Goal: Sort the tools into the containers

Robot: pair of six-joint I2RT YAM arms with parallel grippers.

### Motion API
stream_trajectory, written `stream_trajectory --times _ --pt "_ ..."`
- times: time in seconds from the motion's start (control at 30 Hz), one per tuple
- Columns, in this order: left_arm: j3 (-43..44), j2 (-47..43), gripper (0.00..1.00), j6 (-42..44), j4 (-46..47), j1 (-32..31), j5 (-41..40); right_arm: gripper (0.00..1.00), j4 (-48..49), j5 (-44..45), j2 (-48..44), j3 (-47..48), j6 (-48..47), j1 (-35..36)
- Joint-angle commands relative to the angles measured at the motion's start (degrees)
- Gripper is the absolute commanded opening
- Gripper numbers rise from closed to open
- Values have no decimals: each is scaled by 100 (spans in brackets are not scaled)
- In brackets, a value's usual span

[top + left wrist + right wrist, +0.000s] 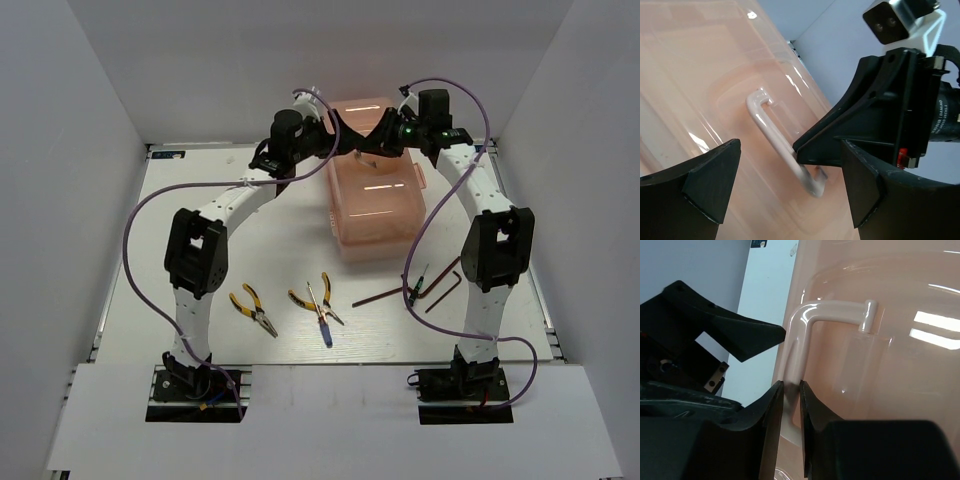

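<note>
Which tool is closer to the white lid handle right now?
Right. The right tool is clamped on the lid handle near one end; the left tool hangs open facing the handle's bar, not touching it.

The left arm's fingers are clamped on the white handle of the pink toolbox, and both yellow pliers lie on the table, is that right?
Not quite: the right gripper has its fingers clamped on the white handle of the pink toolbox, as the right wrist view shows; the left gripper is open. Both yellow pliers do lie on the table.
</note>
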Motion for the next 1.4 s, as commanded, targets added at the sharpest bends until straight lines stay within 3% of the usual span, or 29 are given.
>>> stream_trajectory --times 0.0,0.3,0.9,1.37 --pt "220 -63 90 -410 -172 -25 -56 25 408 -553 -8 39 240 33" --pt "886 402 85 -1149 -365 -25 -276 25 478 -650 -16 -48 346 15" --pt "1801 868 60 -1079 -2026 -25 -48 24 461 -633 -140 -189 109 41" --pt "2497 1281 50 -1026 -2783 -130 75 24 390 -589 -350 -215 -146 15"
